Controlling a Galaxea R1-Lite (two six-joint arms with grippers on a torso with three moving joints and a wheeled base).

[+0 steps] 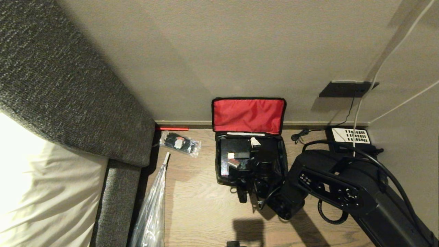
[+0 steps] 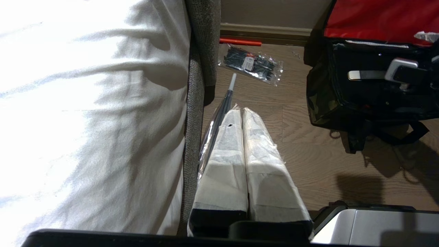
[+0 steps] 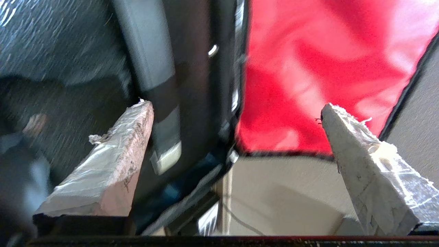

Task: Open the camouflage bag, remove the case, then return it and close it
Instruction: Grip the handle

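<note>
Your camouflage bag (image 1: 249, 161) sits on the wood floor (image 1: 202, 206) against the wall, its red-lined lid (image 1: 248, 115) thrown back and standing upright against the skirting. The case (image 1: 236, 156) lies flat inside the open bag, its white labels facing up, filling most of the width.

Your right pincer (image 3: 236, 137) is over the bag's right half with its padded fingers (image 3: 116, 151) spread wide and nothing between them. In the right wrist view one finger sits over the dark interior and the other in front of the red lining, so the gap straddles the bag's back rim. The case lies below and to the left of the pincer, and its long axis seems to run left to right, along the wall. To lift it you would, I judge, need to bring the fingers across the case's near or right edge, not the rim.

Your left pincer (image 2: 245, 137) is parked well off to the left beside the bed (image 2: 85, 120), fingers pressed together and empty. The right arm is much the nearer.
</note>
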